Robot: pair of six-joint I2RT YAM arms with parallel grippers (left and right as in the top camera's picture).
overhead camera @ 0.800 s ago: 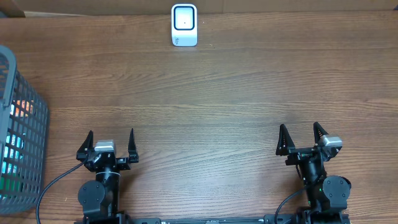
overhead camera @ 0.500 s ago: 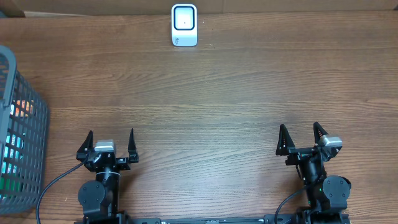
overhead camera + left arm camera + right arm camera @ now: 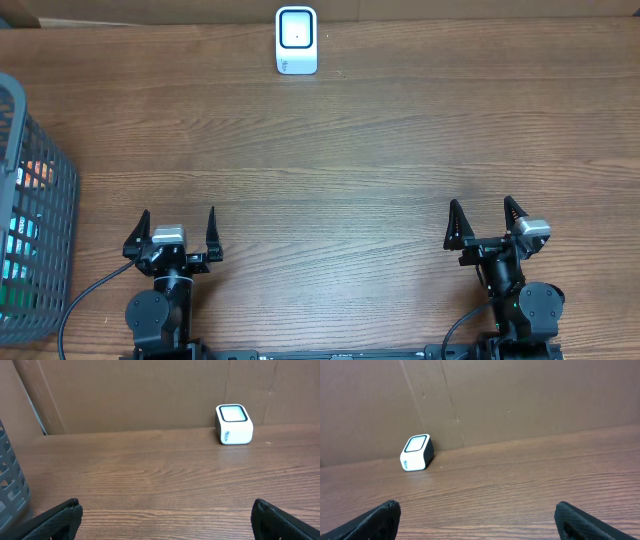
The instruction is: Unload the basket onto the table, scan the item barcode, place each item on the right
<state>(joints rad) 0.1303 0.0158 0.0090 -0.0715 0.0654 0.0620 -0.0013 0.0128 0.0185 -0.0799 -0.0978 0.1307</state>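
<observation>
A small white scanner with a dark window stands at the far edge of the wooden table; it also shows as the scanner in the left wrist view and the scanner in the right wrist view. Coloured items lie inside the grey basket at the left edge, mostly hidden by its mesh. My left gripper sits open near the front left, nothing between its fingers. At the front right my right gripper is open and empty too, fingers wide apart.
A brown cardboard wall runs along the table's far edge behind the scanner. The grey basket's mesh side rises at the left of the left wrist view.
</observation>
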